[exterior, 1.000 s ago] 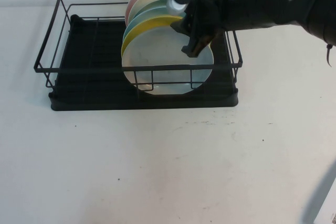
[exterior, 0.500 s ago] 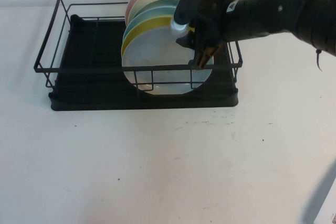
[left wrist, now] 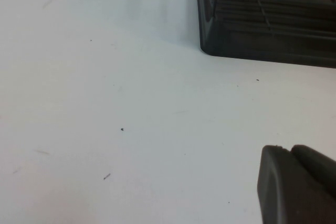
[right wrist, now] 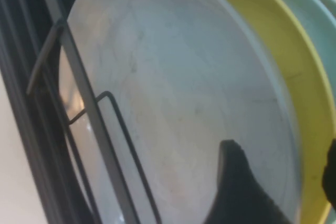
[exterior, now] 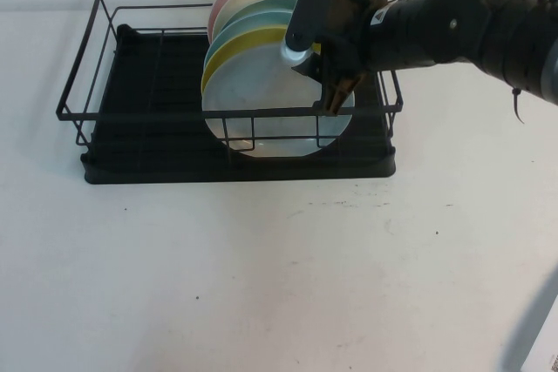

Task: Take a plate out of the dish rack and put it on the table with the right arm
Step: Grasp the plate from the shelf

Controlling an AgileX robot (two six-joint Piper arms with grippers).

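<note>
So the right tool [exterior: 334, 84] is sitting up at the top right edge of the plate [exterior: 270, 115], fingers spread apart and nothing gripped yet. From the wrist cam one finger [right wrist: 239, 190] is in front of the plate's face and the other is out past the rim, on the yellow plate [exterior: 228, 51] side, so it looks lined up to straddle the edge.

The plate itself is standing upright in the dish rack [exterior: 131, 119], frontmost of the stack, right below and in front of the tool. Directly behind it is the yellow one, then the teal and pink ones further back.

What worries me: the back finger has very little room between the grey plate and the yellow one. If it goes in a touch too far back, it could pinch both rims, or shove the yellow plate and rattle the whole stack. Also the rack's front wire [exterior: 261, 112] crosses the plate, so a lift that isn't straight up could snag.

Left tool [left wrist: 296, 184] is parked away over the bare bench [left wrist: 105, 103]; can't tell how its fingers stand.
</note>
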